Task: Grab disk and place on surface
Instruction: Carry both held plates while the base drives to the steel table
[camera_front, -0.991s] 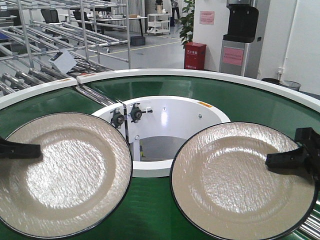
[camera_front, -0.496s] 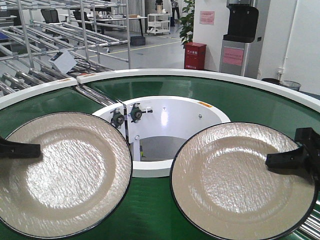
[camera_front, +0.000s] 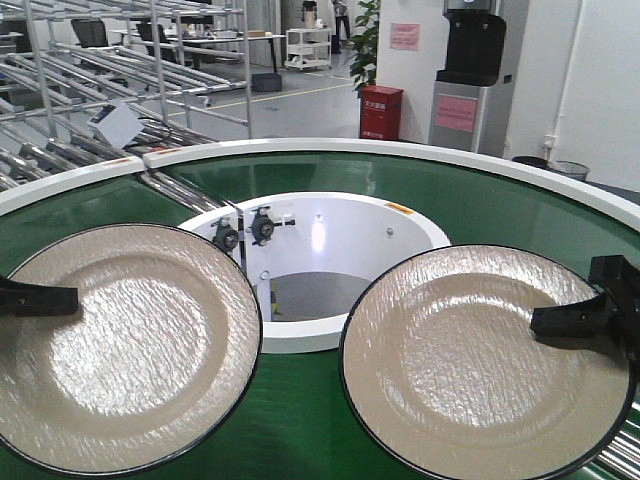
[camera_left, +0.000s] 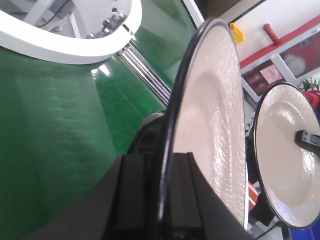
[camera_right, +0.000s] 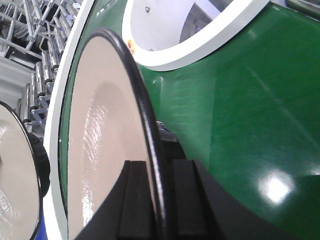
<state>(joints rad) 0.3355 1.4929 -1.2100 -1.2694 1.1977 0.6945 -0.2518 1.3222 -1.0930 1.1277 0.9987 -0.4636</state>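
Note:
I hold two cream disks with black rims, tilted up steeply above the dark green conveyor belt (camera_front: 300, 420). My left gripper (camera_front: 40, 298) is shut on the left disk (camera_front: 120, 345) at its left edge. In the left wrist view its fingers (camera_left: 132, 190) pinch the rim of that disk (camera_left: 210, 125) from both sides. My right gripper (camera_front: 575, 318) is shut on the right disk (camera_front: 480, 360) at its right edge, and the right wrist view shows the rim of that disk (camera_right: 100, 140) clamped between the fingers (camera_right: 185, 195). The surface is out of view.
A white inner ring (camera_front: 330, 215) with bearings opens between the disks. The belt's white outer rim (camera_front: 400, 150) curves behind. Metal rollers (camera_front: 620, 455) show at the bottom right corner. Roller racks (camera_front: 100, 60), a red box (camera_front: 385, 110) and a water dispenser (camera_front: 470, 70) stand beyond.
The background and the white inner ring have shifted slightly left in the front view. Both disks and both grippers keep their places in the view.

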